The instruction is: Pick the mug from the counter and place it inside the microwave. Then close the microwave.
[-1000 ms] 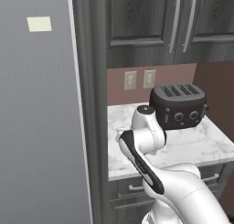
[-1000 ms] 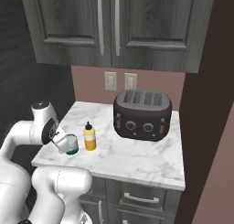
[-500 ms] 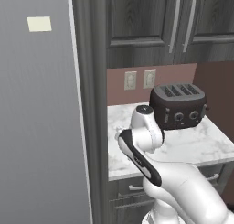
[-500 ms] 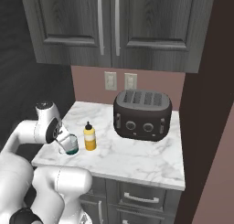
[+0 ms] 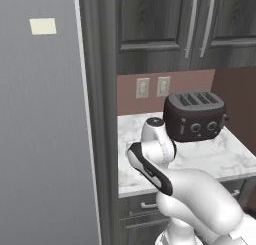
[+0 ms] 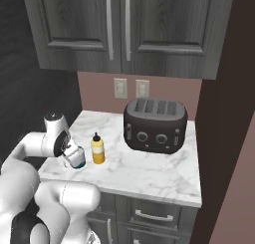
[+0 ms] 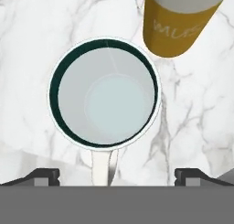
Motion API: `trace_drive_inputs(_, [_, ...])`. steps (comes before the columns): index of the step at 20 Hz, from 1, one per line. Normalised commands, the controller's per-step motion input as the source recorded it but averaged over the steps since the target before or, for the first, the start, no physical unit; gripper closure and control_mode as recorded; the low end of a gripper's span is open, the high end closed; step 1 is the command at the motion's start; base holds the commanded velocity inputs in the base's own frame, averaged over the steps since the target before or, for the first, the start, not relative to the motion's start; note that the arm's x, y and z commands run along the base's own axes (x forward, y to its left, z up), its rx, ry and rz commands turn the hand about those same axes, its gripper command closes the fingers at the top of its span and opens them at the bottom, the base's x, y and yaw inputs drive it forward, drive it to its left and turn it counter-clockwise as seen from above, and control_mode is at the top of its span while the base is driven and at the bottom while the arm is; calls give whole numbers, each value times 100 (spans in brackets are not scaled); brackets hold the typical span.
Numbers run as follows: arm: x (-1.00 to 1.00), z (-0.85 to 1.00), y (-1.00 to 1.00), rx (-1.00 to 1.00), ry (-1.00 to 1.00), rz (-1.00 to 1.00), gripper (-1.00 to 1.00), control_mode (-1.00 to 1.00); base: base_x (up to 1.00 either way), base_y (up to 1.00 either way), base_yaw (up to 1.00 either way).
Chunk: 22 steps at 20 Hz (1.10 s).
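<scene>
1. Mug (image 7: 104, 93) fills the middle of the hand view, seen straight from above: a round pale rim, a dark teal ring inside, a pale bottom, and its handle pointing toward the bottom edge between the two dark fingertips (image 7: 42, 176).
2. From the right base view the mug (image 6: 76, 157) stands upright near the counter's (image 6: 149, 171) front left corner, with the yellow bottle (image 6: 98, 148) just beside it on its right, apart from it.
3. In that view the end effector (image 6: 67, 151) hangs at the mug's left side; in the hand view its tips stand wide apart, released, gripping nothing.
4. In the left base view the arm hides the mug; the tall grey panel (image 5: 45, 119) on the left shows there.
5. On the white marble counter with grey veins sits a dark four-slot toaster (image 6: 155, 125), below dark cabinets (image 6: 124, 29) and two wall outlets (image 6: 130, 88).
</scene>
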Motion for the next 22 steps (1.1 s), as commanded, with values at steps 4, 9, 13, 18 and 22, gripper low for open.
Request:
trace_drive_inputs(4, [10,-16,0,0,3,0,-100,-100,0,0,0])
trace_drive_inputs(9, [15,-8,2,0,4,0,-100,-100,0,0,0])
trace_drive_inputs(13, [6,0,7,0,2,-1,-100,-100,0,0,0])
trace_drive_inputs(18, [4,0,9,0,4,-3,-100,-100,0,0,0])
trace_drive_inputs(22, [-7,-1,3,0,7,-4,-100,-100,0,0,0])
